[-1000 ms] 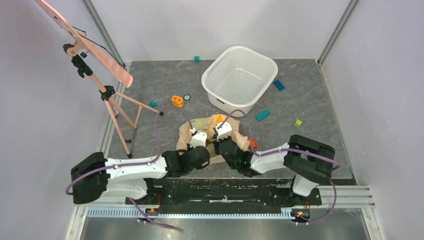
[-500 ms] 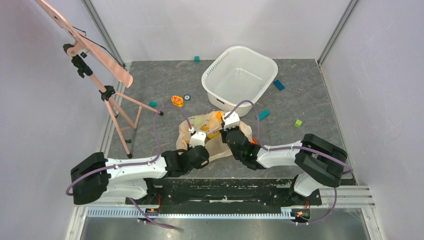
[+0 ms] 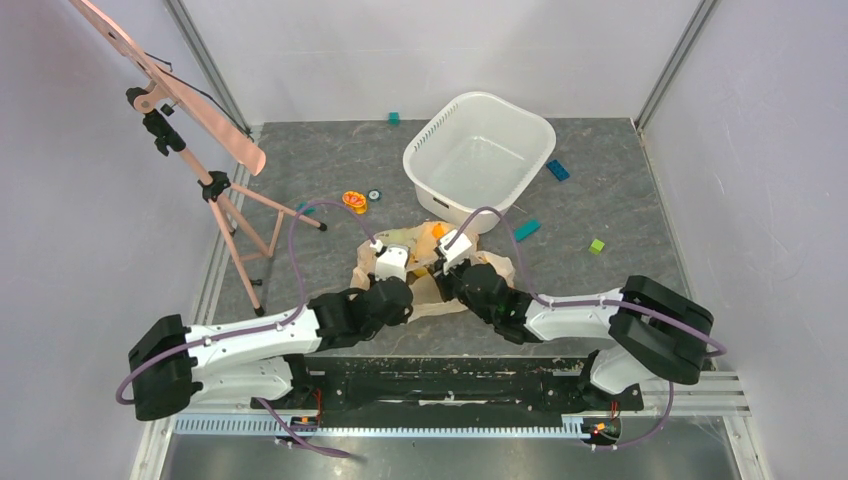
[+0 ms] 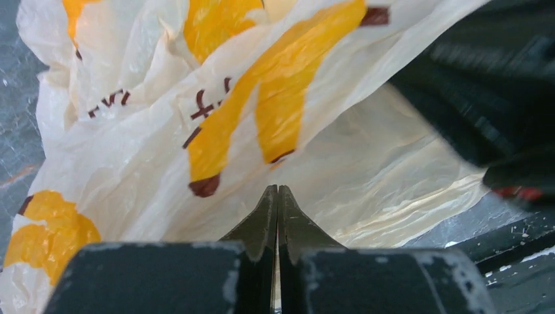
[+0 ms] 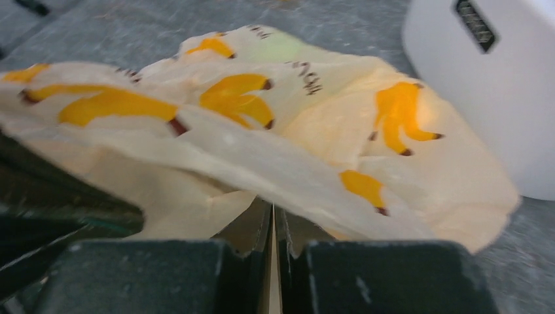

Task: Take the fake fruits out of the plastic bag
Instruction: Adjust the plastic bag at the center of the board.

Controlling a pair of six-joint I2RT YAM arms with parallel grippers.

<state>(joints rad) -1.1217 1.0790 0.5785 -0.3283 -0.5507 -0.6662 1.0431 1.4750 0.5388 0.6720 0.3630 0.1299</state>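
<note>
The plastic bag [image 3: 432, 280], peach-beige with yellow banana prints, lies crumpled between my two grippers, just in front of the tub. My left gripper [image 3: 392, 264] is shut, with thin bag film pinched between its jaws [image 4: 277, 191]; the bag [image 4: 196, 124] fills that view. My right gripper [image 3: 452, 250] is also shut on a fold of the bag [image 5: 272, 210], which drapes over its fingertips. An orange-yellow banana print shows at the bag's far end. A green tint [image 5: 281, 49] shows through the film. The fruits are hidden.
A white tub [image 3: 480, 155] stands just beyond the bag and shows in the right wrist view [image 5: 484, 85]. A tripod [image 3: 225, 205] stands at the left. An orange flower disc [image 3: 354, 201] and teal [image 3: 525, 230] and green [image 3: 597, 246] blocks lie scattered.
Both arms have risen a little, carrying the bag's near side up. The orange-yellow print is still in view at the far end.
</note>
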